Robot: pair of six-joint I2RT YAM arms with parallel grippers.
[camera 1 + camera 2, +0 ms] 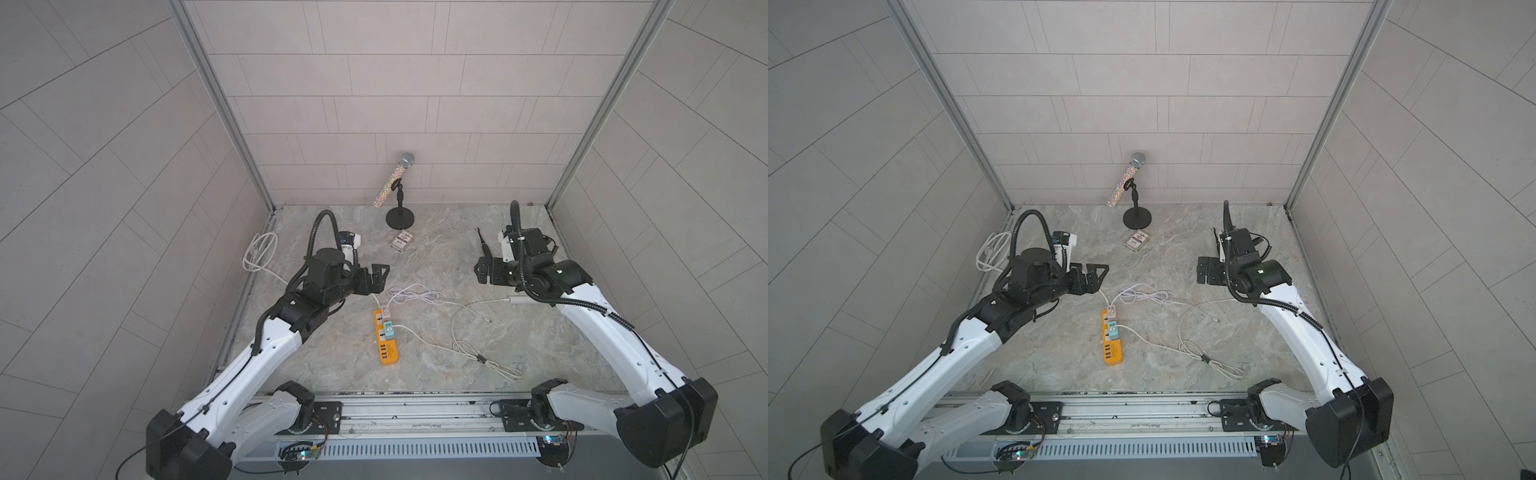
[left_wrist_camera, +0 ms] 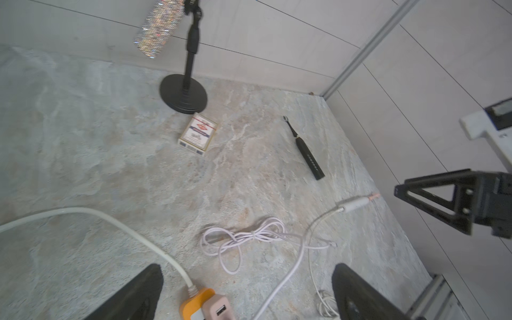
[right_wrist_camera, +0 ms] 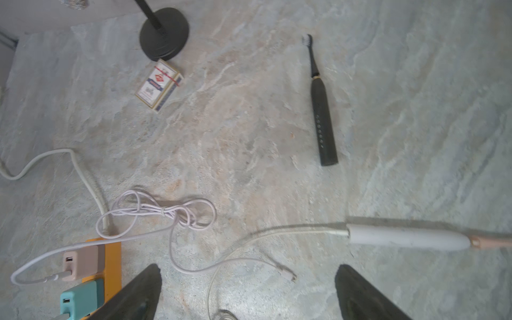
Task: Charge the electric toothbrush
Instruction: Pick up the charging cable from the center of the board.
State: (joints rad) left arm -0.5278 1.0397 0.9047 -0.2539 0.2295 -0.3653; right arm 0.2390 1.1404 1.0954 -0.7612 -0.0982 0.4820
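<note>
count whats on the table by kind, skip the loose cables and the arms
power strip: 1
chargers: 2 (pink charger, teal charger)
black toothbrush: 1
white corded handle: 1
microphone on stand: 1
card box: 1
total: 7

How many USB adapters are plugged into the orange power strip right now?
2. The pink adapter sits at the far end of the power strip. The teal adapter is right beside it, nearer the robot. Each has a cable plugged in. None seems hidden.
</note>
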